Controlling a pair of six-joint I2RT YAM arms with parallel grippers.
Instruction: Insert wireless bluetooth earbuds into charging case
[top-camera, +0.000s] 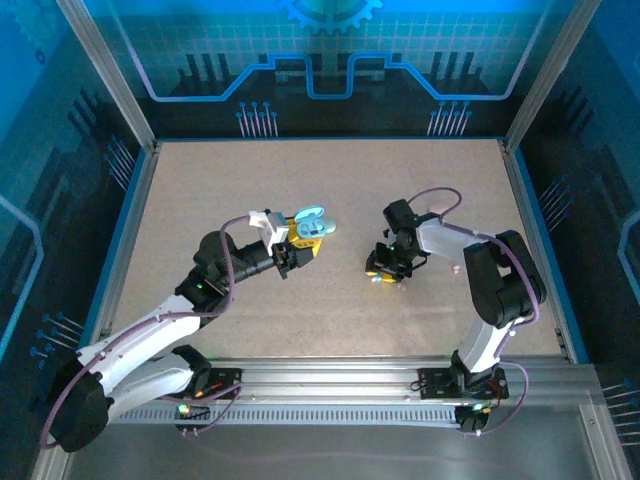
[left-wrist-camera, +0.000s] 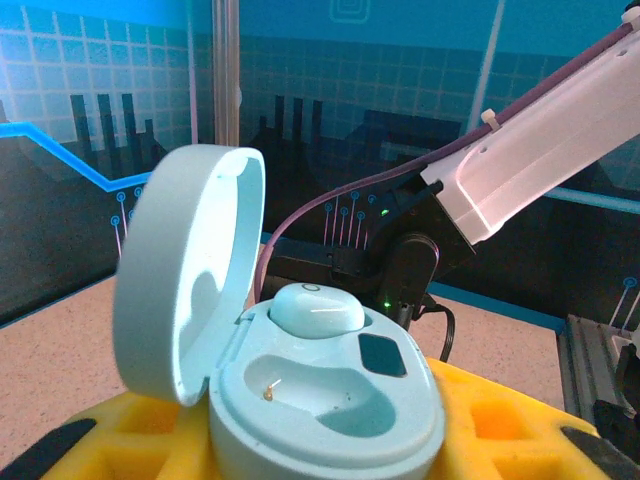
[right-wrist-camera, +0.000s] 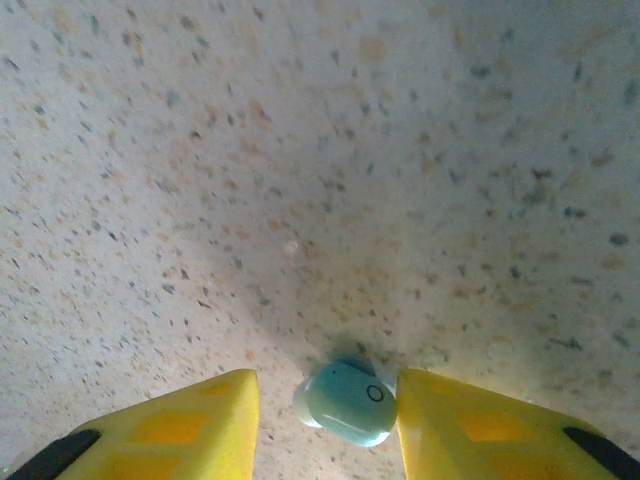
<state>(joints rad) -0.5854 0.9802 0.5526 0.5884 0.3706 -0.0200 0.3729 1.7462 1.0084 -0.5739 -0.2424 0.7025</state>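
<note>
Right wrist view: 1 earbud (right-wrist-camera: 345, 403) lies between the right gripper's (right-wrist-camera: 325, 376) part-open fingers (right-wrist-camera: 190, 425); the left gripper (top-camera: 303, 240) clasps the charging case (left-wrist-camera: 330, 400).

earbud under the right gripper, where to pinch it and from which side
Pinch the earbud across its two rounded flanks, coming straight down from above. It lies flat on the table, smooth oval face up, so only the flanks offer opposing surfaces. The right gripper straddles it, jaws open, one finger nearly touching; centring first would likely help.
</note>
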